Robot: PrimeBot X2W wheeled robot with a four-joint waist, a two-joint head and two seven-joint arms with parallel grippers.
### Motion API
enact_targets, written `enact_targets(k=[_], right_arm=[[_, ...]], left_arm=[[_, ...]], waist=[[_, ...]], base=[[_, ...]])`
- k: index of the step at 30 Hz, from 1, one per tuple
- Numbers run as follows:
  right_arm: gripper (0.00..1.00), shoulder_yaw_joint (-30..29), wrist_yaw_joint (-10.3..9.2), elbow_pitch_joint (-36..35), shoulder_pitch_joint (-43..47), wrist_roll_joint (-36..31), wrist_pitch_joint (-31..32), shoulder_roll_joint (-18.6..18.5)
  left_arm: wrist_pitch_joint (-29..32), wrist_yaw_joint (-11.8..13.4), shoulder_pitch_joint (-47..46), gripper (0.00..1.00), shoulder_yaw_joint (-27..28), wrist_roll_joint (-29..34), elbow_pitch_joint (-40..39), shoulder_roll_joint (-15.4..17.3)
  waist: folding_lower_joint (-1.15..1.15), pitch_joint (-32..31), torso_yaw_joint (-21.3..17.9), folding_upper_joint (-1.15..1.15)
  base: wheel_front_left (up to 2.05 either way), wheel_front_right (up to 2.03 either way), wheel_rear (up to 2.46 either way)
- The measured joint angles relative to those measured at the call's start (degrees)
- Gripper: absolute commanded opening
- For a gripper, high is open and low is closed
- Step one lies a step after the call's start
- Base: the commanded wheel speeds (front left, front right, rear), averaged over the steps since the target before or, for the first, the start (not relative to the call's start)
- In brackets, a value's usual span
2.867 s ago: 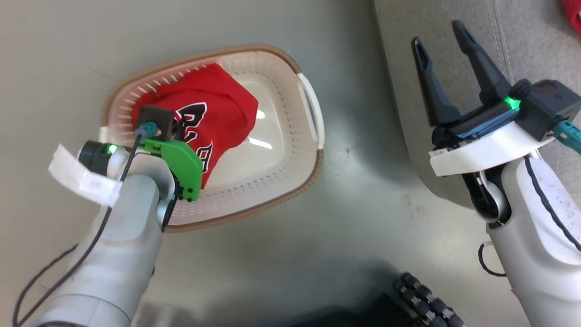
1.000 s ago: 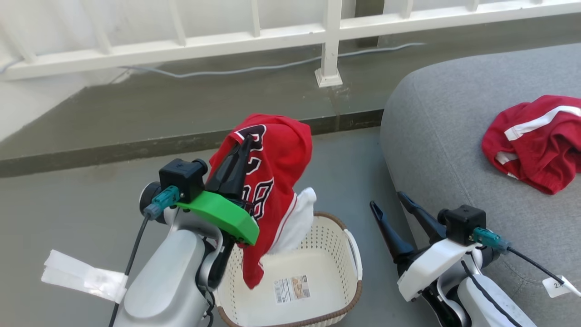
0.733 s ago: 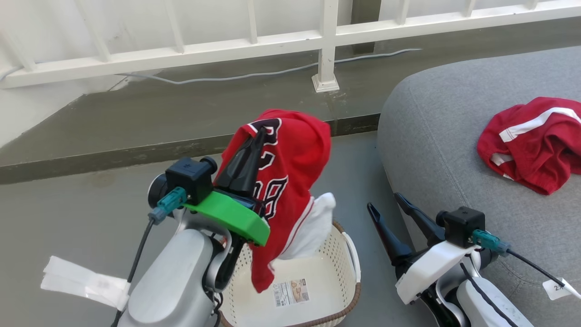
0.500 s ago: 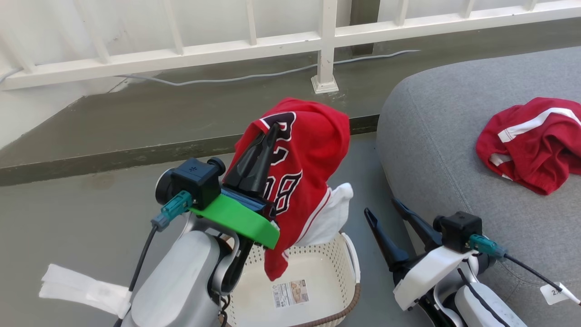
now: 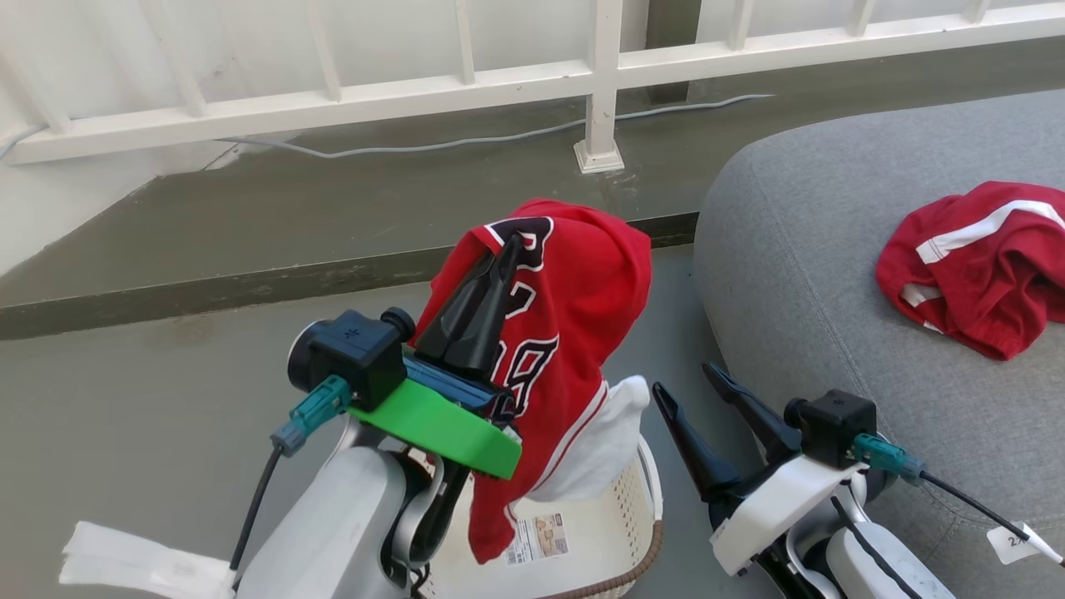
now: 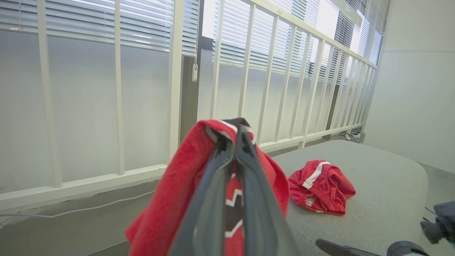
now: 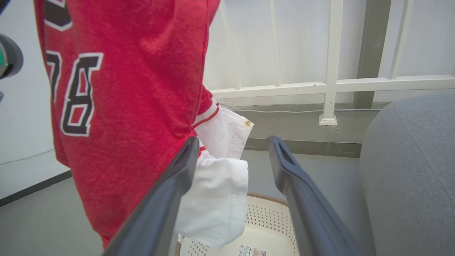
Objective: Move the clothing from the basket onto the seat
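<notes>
Here, nearest, the basket (image 5: 628,512) sits low, and the numbered garment (image 5: 574,316) dangles lengthwise above it. It is pinched at its top by the jaws of the left arm (image 5: 333,524), which press together on the cloth and point up and away. The seat (image 5: 832,274) lies to its right, so the carry should go rightward. The jaws of the right arm (image 5: 882,570), spread and empty, stand between basket and seat. Farther right, the second garment (image 5: 973,266) rests on the seat.

Left arm raised, its gripper (image 5: 509,249) points up and away, dark fingers pinched together on a fold of the red clothing (image 5: 582,283). The right gripper (image 5: 684,381) sits lower on the right, fingers spread apart, forearm angled upward.
</notes>
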Motion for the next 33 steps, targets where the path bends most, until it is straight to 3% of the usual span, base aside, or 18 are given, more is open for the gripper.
enact_targets(k=[10, 18, 33], right_arm=[[1.00, 1.96, 0.02, -5.66, -0.11, 0.27, 0.49, 0.46], [1.00, 7.49, 0.62, -10.25, -1.20, 0.47, 2.37, 0.75], [1.00, 14.66, 1.14, -8.15, -8.90, 0.24, 5.59, 0.53]], left_arm=[[1.69, 1.49, 1.57, 0.00, -0.12, 0.09, -3.03, 0.98], [2.50, 2.00, 2.01, 0.00, -0.71, 0.18, -4.76, 1.25], [4.56, 1.93, 2.57, 0.00, -3.38, 0.18, -7.16, 1.15]], waist=[[0.00, 0.02, 0.08, 0.00], [0.00, 0.12, 0.33, 0.00], [0.00, 0.57, 3.25, 0.00]], base=[[0.00, 0.00, 0.00], [0.00, 0.00, 0.00], [0.00, 0.00, 0.00]])
